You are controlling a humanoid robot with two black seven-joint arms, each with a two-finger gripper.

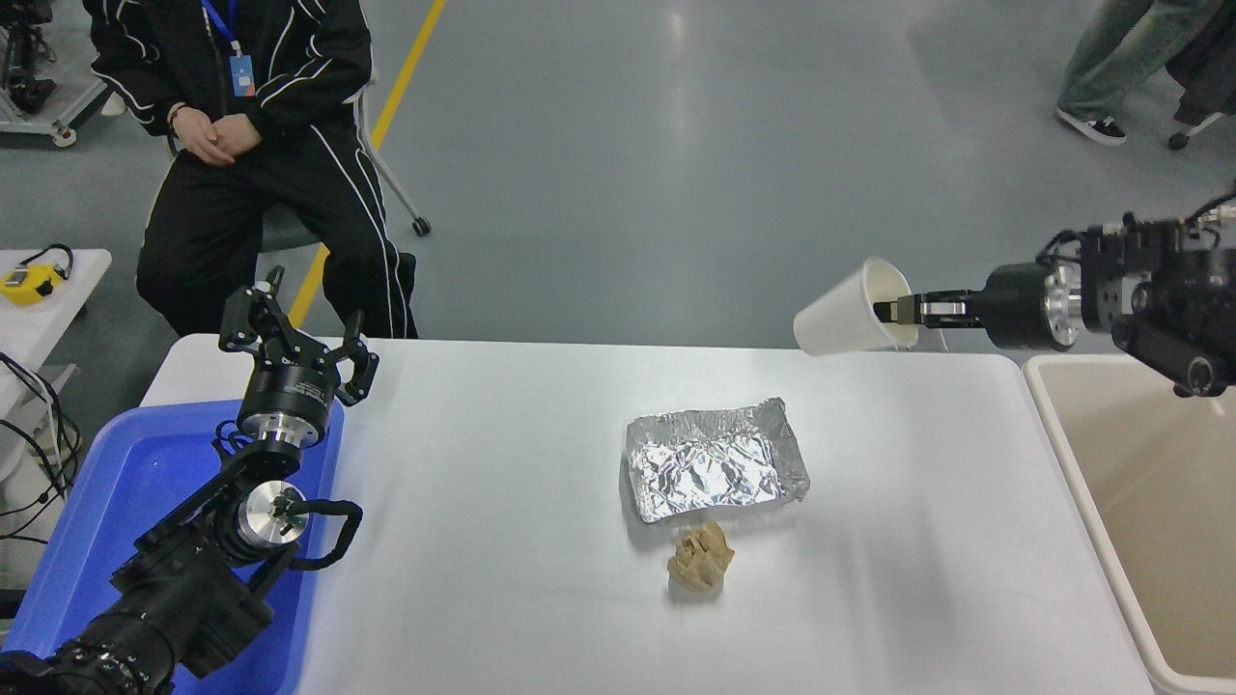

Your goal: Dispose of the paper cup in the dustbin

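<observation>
The white paper cup (842, 315) hangs in the air over the table's far right edge, tipped on its side with its mouth toward the right. My right gripper (893, 311) is shut on the cup's rim, one finger inside the mouth, and the arm reaches in from the right edge. The beige dustbin (1070, 454) stands off the table's right end, below and right of the cup. My left gripper (290, 343) is open and parked at the lower left over the blue tray.
A crumpled foil tray (715, 466) lies mid-table with a brown paper ball (700, 558) just in front of it. A blue tray (106, 512) is at the left. A person sits beyond the far left corner; another person's legs are at the top right.
</observation>
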